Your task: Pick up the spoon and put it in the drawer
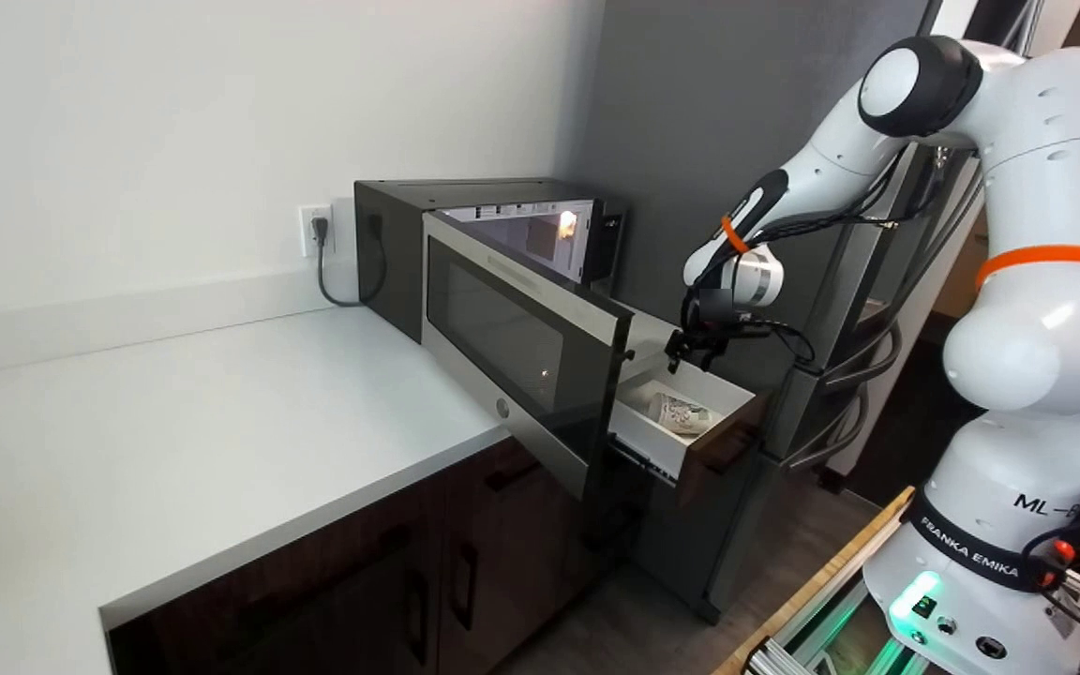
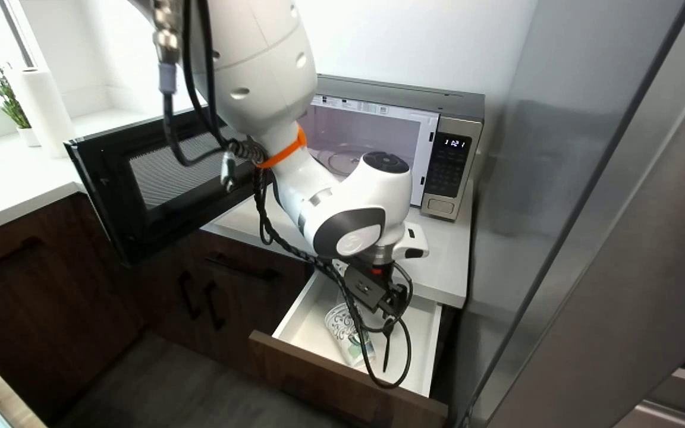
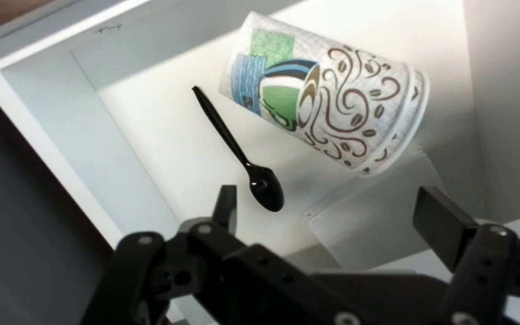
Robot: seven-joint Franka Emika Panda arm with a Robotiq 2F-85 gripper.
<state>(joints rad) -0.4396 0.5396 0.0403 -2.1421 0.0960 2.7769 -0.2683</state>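
Black spoon [image 3: 242, 156], one, in one drawer [image 3: 156, 131]

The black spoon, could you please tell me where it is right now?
In the wrist view, the black spoon lies in the open drawer, just left of the picture's centre, below and left of the patterned cup.

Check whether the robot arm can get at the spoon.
Likely yes: the fingers stand apart over the open drawer, and nothing covers the black spoon; the patterned cup lies beside it.
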